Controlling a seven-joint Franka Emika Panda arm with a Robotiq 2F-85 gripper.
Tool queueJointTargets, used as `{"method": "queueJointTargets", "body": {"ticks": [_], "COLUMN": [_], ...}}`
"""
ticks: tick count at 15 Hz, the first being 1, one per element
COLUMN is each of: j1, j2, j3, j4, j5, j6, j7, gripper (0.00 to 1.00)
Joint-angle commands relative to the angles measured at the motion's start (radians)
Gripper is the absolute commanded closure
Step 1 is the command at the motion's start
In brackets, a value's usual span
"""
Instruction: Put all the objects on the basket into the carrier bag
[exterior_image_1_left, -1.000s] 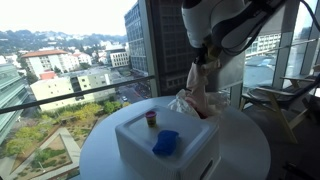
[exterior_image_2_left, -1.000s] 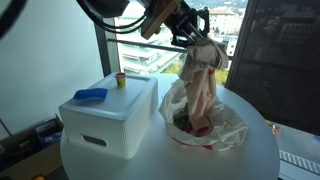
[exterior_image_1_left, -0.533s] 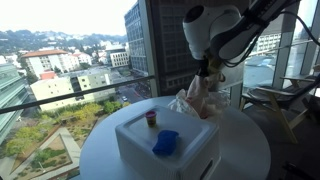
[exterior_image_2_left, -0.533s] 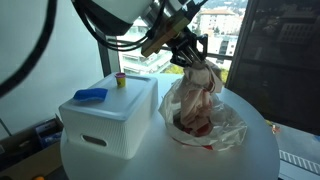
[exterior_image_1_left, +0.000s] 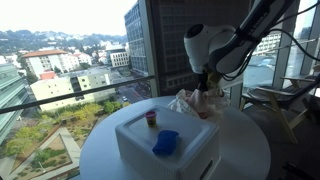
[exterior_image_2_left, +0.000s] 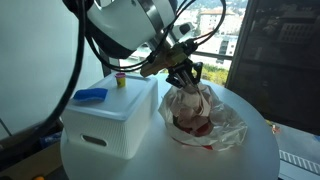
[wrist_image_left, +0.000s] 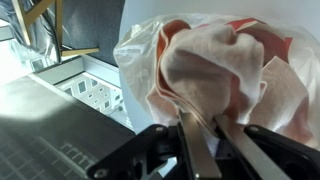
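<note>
Leftmost, a lumpy blue object (exterior_image_2_left: 90, 95) and a tiny red-and-yellow one (exterior_image_2_left: 120, 80) are being borne on the flat top of the boxy white basket (exterior_image_2_left: 100, 128). Just right, the crinkled translucent carrier bag (exterior_image_2_left: 212, 122) is being filled with a pale pink cloth pinched by the nearly closed gripper (exterior_image_2_left: 186, 80).

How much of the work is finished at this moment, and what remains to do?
Done: a red item seems to lie inside the carrier bag. In hand: the claw pinches a pale pink cloth. Left: the blue object and the small red-and-yellow one sit on the basket.
</note>
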Motion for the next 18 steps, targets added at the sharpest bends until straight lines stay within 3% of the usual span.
{"method": "queueJointTargets", "body": {"ticks": [1,4,10,11,14,15,16,18], "j1": [0.008,0.011,-0.017,-0.054,-0.074,-0.078,-0.089,-0.089], "j2": [0.079,0.137,0.263,0.284,0.316,0.312,0.296,0.233], "j3": [-0.017,-0.035,-0.068,-0.038,-0.037,-0.04,-0.03,-0.033], "j4": [0.046,0.082,0.109,0.107,0.102,0.096,0.079,0.043], "j5": [0.033,-0.003,0.081,0.082,0.077,0.068,0.079,0.057], "j6": [0.075,0.132,0.323,0.351,0.416,0.43,0.439,0.446], "j7": [-0.037,-0.026,-0.099,-0.104,-0.115,-0.114,-0.13,-0.144], "gripper": [0.9,0.89,0.87,0.87,0.86,0.81,0.59,0.55]}}
